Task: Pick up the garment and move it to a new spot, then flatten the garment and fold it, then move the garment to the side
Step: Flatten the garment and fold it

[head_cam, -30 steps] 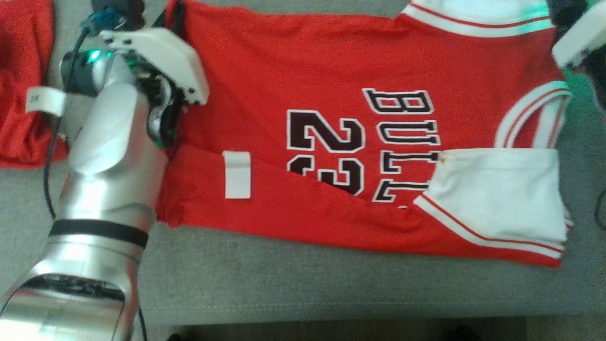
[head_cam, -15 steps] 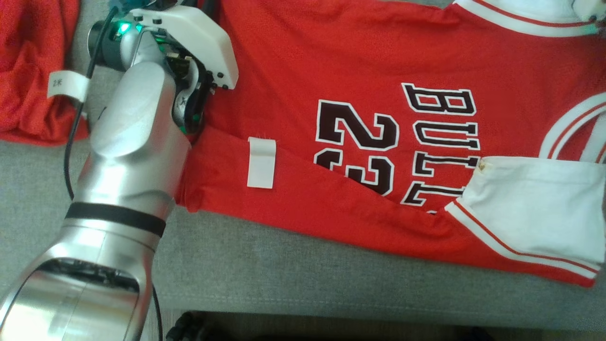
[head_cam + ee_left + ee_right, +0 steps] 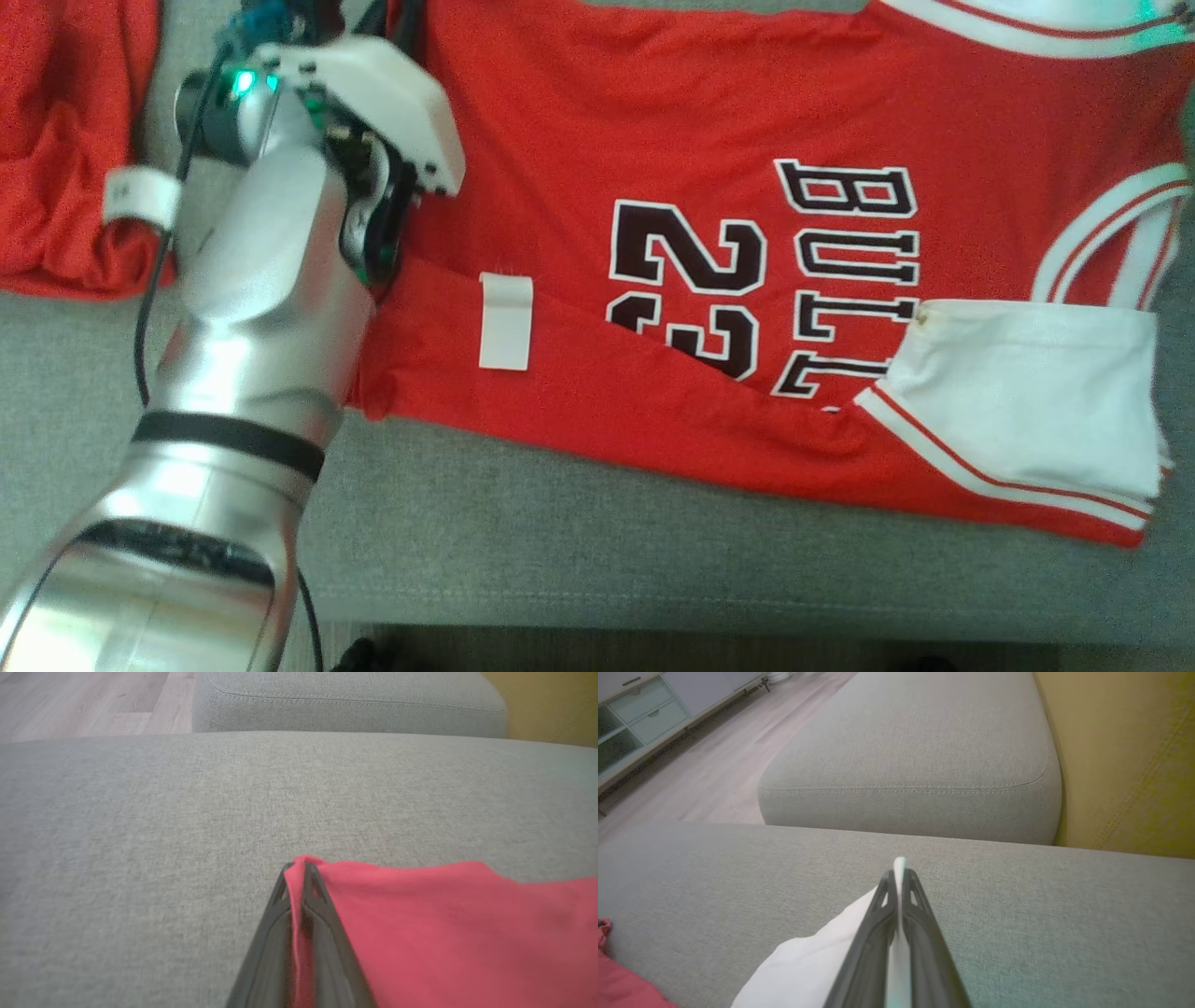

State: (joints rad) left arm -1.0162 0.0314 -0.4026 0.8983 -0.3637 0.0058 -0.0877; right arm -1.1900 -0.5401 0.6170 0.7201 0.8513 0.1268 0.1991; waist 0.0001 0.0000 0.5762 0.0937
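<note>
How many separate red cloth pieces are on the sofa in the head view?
2. The jersey lies spread across the middle and right; a bunched red cloth sits at the far left, past the left arm. More could lie outside the frame.

In the head view the garment (image 3: 709, 112) runs off the frame's top edge, its left hem lies under the left arm (image 3: 252, 308), and its folded-up lower flap covers part of the black number and letters at centre. A red cloth (image 3: 65, 140) at upper left is cut by the left and top edges. The print on the white label (image 3: 140, 194) beside it is too small to read.
</note>
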